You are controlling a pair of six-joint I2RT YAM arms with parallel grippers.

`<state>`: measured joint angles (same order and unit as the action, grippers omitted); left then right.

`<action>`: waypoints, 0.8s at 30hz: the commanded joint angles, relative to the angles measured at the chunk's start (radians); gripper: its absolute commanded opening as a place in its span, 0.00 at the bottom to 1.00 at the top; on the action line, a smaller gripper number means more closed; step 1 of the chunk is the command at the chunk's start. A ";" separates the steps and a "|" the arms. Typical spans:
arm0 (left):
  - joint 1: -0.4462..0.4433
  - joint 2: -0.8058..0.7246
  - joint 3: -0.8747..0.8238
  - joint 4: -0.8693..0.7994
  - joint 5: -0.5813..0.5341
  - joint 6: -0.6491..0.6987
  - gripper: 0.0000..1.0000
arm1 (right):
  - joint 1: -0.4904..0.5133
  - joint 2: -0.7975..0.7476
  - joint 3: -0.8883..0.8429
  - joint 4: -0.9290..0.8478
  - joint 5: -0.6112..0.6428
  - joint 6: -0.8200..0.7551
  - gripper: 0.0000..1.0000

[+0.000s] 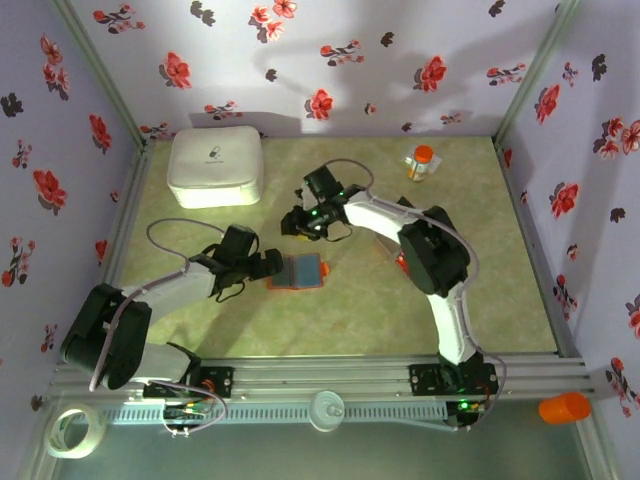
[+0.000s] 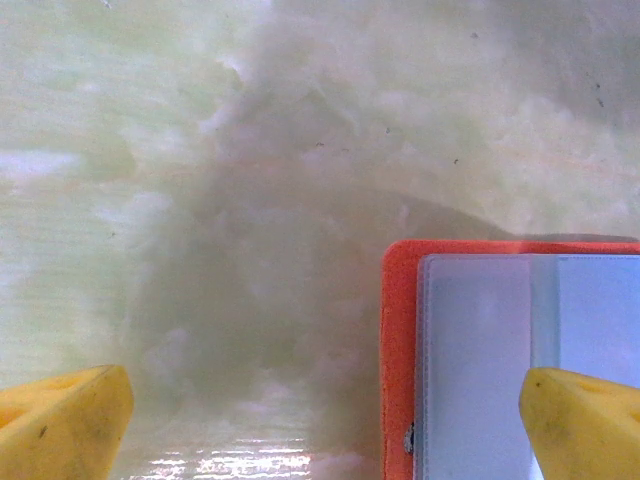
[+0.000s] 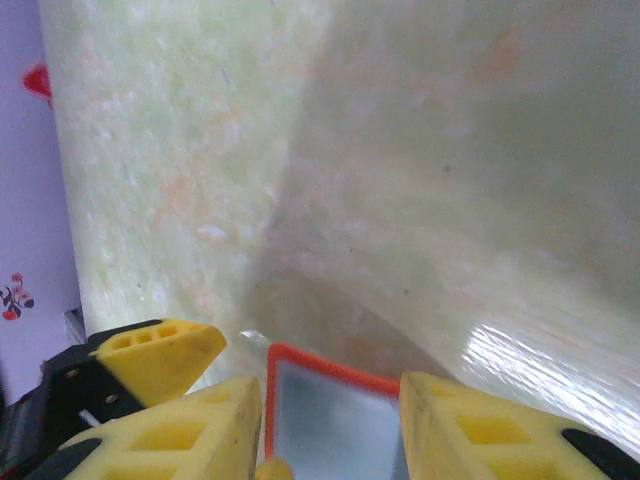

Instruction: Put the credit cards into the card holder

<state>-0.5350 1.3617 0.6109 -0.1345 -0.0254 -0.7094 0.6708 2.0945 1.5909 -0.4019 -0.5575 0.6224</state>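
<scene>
card holder (image 1: 298,271) lies just at 3 o'clock of the wide-apart left fingers (image 2: 60,425); right fingers (image 3: 470,430), at its 12 o'clock, part open.

No legible writing in any view

A small dark mark is seen on the lid of the white box (image 1: 215,160) at the back left of the worktop, but it is too small to be read as a word or brand. A pale label is carried by the orange-capped bottle (image 1: 422,164) at the back right, and its print is too small and blurred to be made out.
</scene>
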 commanded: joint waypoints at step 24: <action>-0.013 -0.005 0.010 0.014 -0.010 -0.023 1.00 | -0.073 -0.209 -0.097 -0.637 0.939 -0.499 0.41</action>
<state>-0.5396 1.3617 0.6109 -0.1307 -0.0250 -0.7208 0.5999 1.8515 1.4952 -0.9836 0.3046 0.1627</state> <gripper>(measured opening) 0.998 0.414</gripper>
